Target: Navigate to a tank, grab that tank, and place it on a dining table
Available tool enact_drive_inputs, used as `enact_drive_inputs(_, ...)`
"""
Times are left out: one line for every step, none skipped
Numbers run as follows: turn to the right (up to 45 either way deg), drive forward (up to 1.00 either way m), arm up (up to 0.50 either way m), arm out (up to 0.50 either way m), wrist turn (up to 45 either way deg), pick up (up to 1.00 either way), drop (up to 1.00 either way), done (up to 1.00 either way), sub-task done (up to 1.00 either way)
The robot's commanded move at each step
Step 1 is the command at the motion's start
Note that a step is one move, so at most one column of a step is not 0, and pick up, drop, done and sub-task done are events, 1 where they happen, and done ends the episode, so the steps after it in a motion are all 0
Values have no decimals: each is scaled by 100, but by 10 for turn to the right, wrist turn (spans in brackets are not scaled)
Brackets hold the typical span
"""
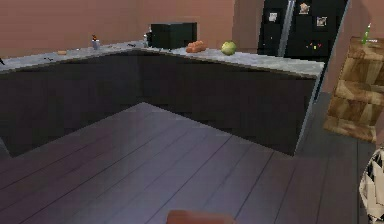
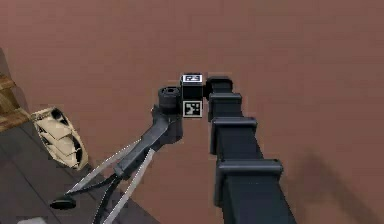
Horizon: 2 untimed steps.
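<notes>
In the arm side view the dark arm (image 2: 245, 170) rises from the bottom edge, with the white marker squares (image 2: 192, 95) at its far end. Left of them the gripper (image 2: 86, 208) slants down toward the lower left, its thin fingers (image 2: 105, 175) crossing a red-brown wall and dark floor. One finger runs off the bottom edge, so I cannot tell whether it holds anything. A pale, ribbed, basket-like object (image 2: 60, 140) stands on the floor just up and left of the fingers.
An L-shaped dark kitchen counter (image 1: 230, 95) with a grey top spans the forward view. It carries a green round fruit (image 1: 228, 47), a reddish item (image 1: 196, 46) and a black box (image 1: 172, 36). A black fridge (image 1: 300, 30) stands behind, a wooden piece (image 1: 360, 90) at the right edge. Open dark floor (image 1: 150, 160) lies ahead.
</notes>
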Motion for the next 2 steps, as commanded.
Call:
enact_drive_inputs(0,0,0,-20,0,0,0,0,0)
enact_drive_inputs(-450,0,0,0,0,0,0,0,0)
